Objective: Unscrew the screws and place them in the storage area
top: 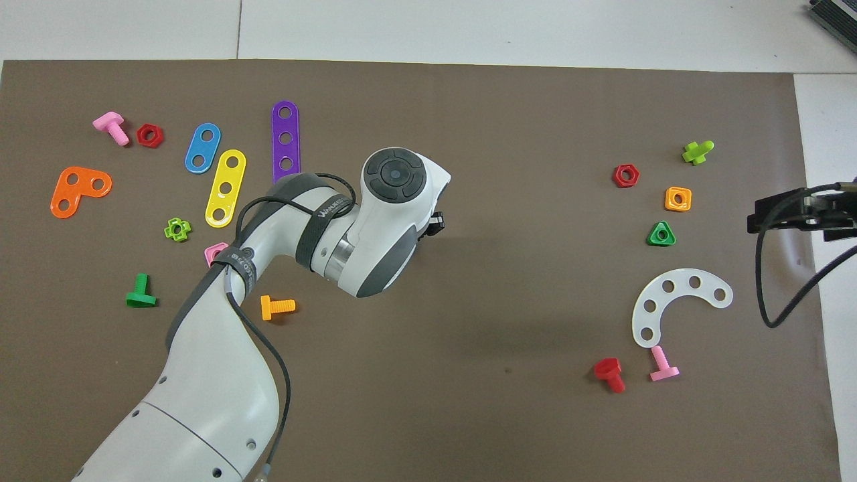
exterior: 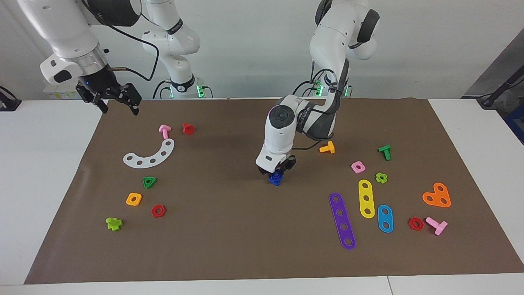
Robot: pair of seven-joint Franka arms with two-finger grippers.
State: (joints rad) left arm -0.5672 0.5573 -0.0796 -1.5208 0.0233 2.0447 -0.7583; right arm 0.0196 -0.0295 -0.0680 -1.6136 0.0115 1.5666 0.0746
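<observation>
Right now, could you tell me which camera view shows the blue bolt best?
The facing view: the blue bolt shows on the mat beneath the left gripper, which is down on it. In the overhead view, the left arm's wrist hides it completely.

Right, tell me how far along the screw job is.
Nothing looks finished yet: no loose blue screw shows on the brown mat. In hand: the left gripper is down on the blue screw at mid-mat, apparently gripping it. Left to do: part bolt from nut and set them down among the loose pieces. The right gripper waits raised over the mat's edge at its own end, fingers open.
</observation>
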